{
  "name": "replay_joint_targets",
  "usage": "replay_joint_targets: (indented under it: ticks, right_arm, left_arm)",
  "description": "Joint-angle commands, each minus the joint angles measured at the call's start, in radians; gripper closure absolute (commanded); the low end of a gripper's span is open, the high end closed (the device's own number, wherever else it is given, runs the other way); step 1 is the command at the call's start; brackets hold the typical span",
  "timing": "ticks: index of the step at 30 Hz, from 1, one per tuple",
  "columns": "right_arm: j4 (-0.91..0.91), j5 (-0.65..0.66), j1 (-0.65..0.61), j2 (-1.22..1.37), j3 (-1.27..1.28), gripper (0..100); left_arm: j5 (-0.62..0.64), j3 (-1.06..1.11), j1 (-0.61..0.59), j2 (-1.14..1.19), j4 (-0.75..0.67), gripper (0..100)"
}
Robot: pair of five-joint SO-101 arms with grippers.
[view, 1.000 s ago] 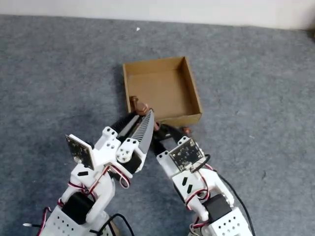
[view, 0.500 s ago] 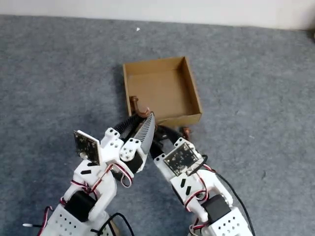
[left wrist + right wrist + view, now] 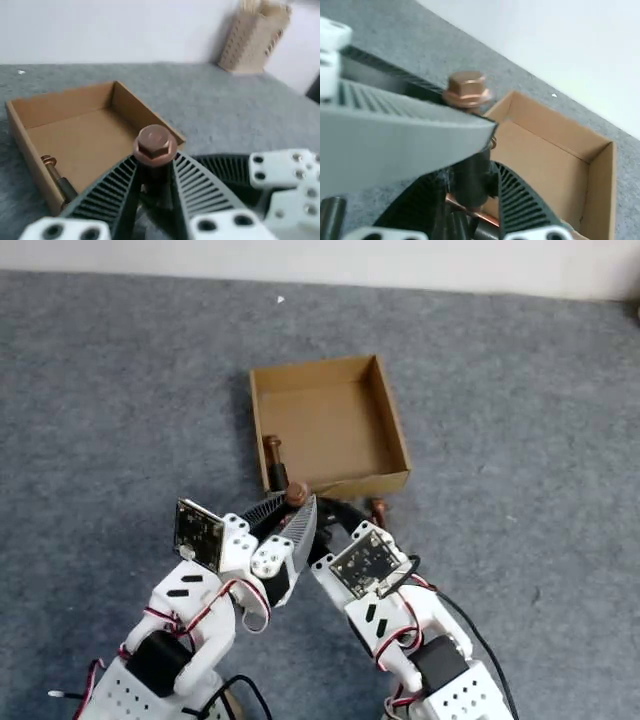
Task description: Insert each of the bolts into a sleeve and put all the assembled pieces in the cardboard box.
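I take this for a plain robotics lab or office room: a grey carpet-covered table (image 3: 100, 390), a bare white wall (image 3: 400, 255) behind it, and a beige lattice-walled holder of sticks (image 3: 252, 37) standing well beyond my left gripper (image 3: 152, 167).

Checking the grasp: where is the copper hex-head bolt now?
In the left wrist view, the copper hex-head bolt stands upright between the left pincer's fingers, by the brown cardboard box's near wall.

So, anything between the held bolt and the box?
Nothing visible. The left gripper holds the bolt just short of the box; only its near wall to clear. The right gripper holds the sleeve beneath. A second bolt lies at the box's left wall, aside.
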Motion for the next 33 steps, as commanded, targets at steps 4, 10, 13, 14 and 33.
replay_joint_targets:
  ticks: [4, 10, 13, 14, 33]
  right_arm:
    - [-0.036, 0.005, 0.042, -0.016, 0.102, 99.4]
    - [-0.031, -0.075, 0.102, -0.016, 0.102, 99.4]
    - [-0.030, -0.077, 0.127, -0.016, 0.102, 99.4]
    - [-0.030, -0.077, 0.133, -0.016, 0.102, 99.4]
    - [0.414, -0.077, 0.246, -0.005, -0.108, 99.4]
  left_arm:
    - [-0.038, -0.056, 0.024, 0.001, 0.138, 71]
    - [-0.040, -0.174, -0.053, 0.001, 0.221, 72]
    - [-0.040, -0.205, -0.131, 0.001, 0.250, 72]
    - [-0.041, -0.205, -0.154, 0.001, 0.261, 72]
    - [-0.041, 0.004, -0.638, 0.001, 0.356, 97]
